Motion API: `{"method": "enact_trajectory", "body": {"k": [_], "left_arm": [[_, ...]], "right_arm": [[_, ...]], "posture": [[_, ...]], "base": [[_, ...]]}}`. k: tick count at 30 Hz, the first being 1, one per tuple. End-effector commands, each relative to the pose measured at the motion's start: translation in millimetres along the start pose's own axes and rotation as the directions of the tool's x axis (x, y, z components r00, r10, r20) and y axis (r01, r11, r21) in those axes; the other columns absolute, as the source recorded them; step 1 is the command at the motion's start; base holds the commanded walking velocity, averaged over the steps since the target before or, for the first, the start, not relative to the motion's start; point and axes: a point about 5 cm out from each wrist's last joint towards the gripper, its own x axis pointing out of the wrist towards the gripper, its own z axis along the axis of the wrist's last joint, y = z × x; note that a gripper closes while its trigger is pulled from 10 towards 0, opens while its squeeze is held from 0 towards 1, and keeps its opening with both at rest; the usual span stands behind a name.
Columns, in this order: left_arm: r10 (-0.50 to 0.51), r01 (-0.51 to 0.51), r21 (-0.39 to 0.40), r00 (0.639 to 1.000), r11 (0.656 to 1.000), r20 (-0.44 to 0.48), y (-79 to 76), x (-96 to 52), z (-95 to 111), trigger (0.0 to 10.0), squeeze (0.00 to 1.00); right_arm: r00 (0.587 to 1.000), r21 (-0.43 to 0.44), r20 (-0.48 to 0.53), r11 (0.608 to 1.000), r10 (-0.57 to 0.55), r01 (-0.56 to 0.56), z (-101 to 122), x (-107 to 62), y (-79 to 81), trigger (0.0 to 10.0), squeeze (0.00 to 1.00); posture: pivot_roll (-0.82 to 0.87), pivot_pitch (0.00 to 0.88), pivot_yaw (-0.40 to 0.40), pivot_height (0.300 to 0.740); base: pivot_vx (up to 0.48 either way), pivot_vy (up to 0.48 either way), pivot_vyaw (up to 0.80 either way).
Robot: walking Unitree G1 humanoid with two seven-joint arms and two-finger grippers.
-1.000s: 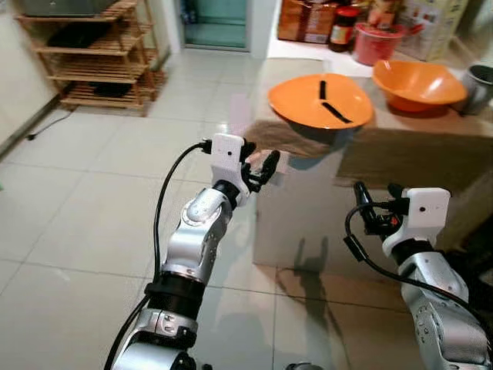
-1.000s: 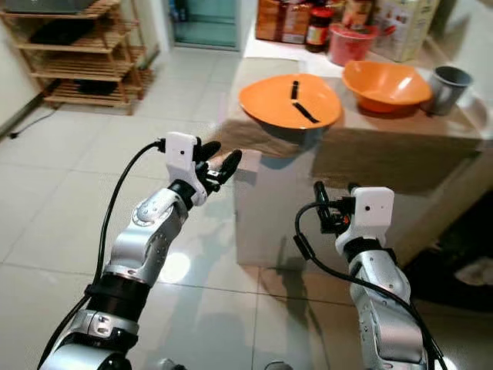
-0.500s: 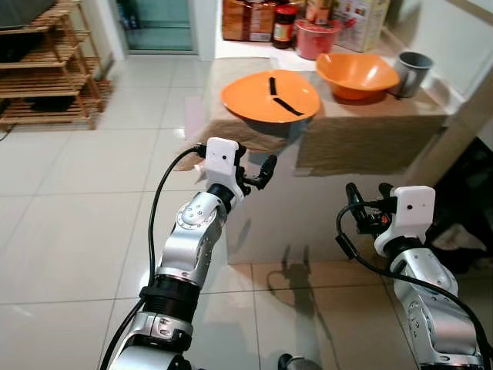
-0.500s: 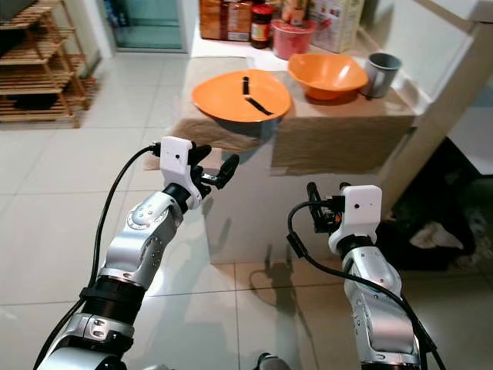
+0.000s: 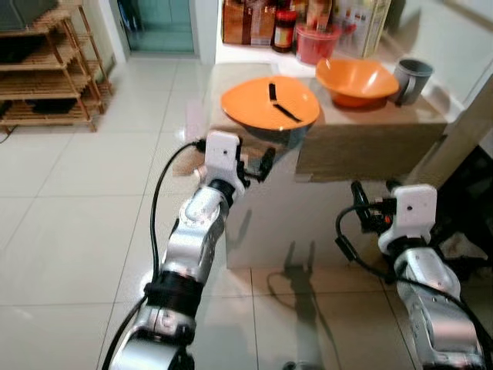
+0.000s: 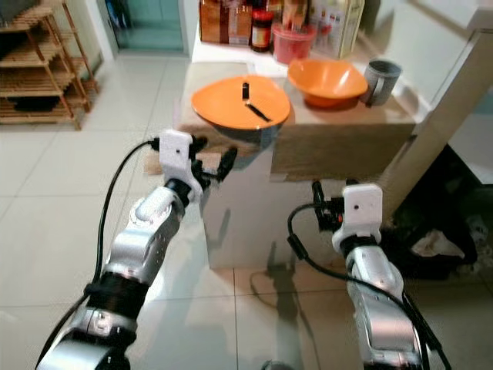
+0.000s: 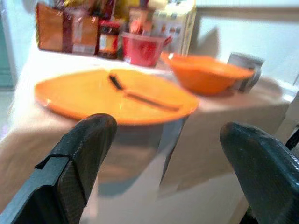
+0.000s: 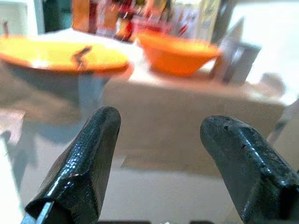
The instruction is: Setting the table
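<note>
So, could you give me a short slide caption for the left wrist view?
Open left gripper faces an orange plate with a black utensil beside an orange bowl.

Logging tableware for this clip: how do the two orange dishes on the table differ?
The orange plate is wide and shallow; the orange bowl is deeper and narrower. The plate holds dark utensils; nothing shows inside the bowl. The plate sits near the table's front left edge, the bowl farther back beside the grey cup. Both are plain orange.

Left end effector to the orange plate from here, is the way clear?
Probably yes. The left end effector is open, just above table height facing the orange plate, with nothing between them.
</note>
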Motion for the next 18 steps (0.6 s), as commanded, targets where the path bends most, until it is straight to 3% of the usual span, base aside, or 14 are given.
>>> {"method": "enact_trajectory", "body": {"k": [1,11,18], "left_arm": [[-0.025,0.025,-0.003,0.998,1.0,0.051,-9.3,5.7,12,10.0,0.0],[-0.04,0.039,0.004,0.994,0.999,0.105,-14.2,6.8,22,10.0,0.0],[-0.027,0.026,0.005,0.99,1.0,0.137,-14.8,8.1,29,10.0,0.0]], "right_arm": [[0.999,-0.023,0.032,1.0,-0.01,0.011,5,-1.0,-3.4,10.0,0.0],[0.985,-0.089,0.173,0.996,0.001,0.015,44,2.9,0.2,10.0,0.0],[0.98,-0.086,0.2,0.996,0.008,0.009,52,3.4,2.9,10.0,0.0]], "posture": [[-0.04,0.0,-0.002,0.74],[-0.05,0.0,-0.001,0.74],[-0.05,0.0,0.002,0.74]], "base": [[0.461,0.0,0.0],[0.455,0.0,0.0],[0.44,0.0,0.0]]}}
